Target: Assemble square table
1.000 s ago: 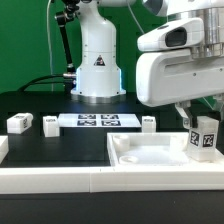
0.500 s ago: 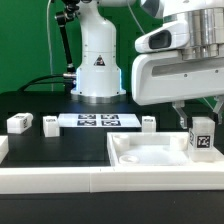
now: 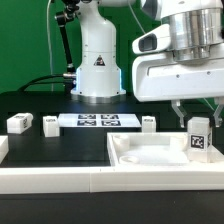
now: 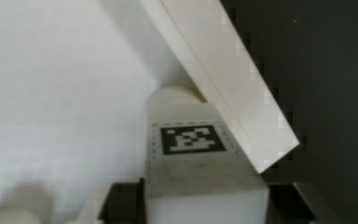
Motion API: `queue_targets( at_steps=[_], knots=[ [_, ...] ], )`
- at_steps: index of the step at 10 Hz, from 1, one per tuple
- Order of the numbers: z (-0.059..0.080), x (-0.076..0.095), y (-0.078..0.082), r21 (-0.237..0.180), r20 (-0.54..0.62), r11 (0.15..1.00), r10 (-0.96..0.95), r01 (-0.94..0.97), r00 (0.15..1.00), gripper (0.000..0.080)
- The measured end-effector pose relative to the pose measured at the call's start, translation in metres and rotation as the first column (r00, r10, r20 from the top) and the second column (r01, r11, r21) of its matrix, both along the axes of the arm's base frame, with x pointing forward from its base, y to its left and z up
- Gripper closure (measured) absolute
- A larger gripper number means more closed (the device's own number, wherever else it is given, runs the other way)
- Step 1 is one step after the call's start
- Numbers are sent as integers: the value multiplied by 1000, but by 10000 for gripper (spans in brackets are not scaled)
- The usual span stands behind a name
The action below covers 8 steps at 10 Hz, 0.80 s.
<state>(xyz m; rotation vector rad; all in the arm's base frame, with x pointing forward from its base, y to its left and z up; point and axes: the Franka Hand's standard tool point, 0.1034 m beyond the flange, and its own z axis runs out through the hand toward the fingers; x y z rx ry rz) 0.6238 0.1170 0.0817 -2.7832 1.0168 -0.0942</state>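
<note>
The hand [image 3: 200,122] grips a tagged white leg [image 3: 201,138], upright at the corner of the square tabletop [image 3: 150,160] on the exterior view's right. Spare legs [image 3: 18,123] sit well apart on the black worktop [image 3: 40,142].

A black table [image 3: 60,145] spreads across the scene. Toward its far side, left of centre, the marker board [image 3: 98,121] lies flat, a thin white strip printed with two rows of black-and-white tags. A long white rail [image 3: 50,180] edges the table's near side. A green backdrop [image 3: 25,40] stands behind, with a black cable [image 3: 40,82] at far left.
</note>
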Motion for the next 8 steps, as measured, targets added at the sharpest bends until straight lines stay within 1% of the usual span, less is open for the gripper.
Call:
queue_targets(
  at_steps=[1, 4, 8],
  knots=[
    [0, 0, 0, 20, -21, 992, -124, 125, 992, 506],
    [0, -1, 1, 55, -72, 935, -347, 351, 935, 506],
    [0, -1, 2, 81, -121, 852, -506, 517, 854, 506]
  ],
)
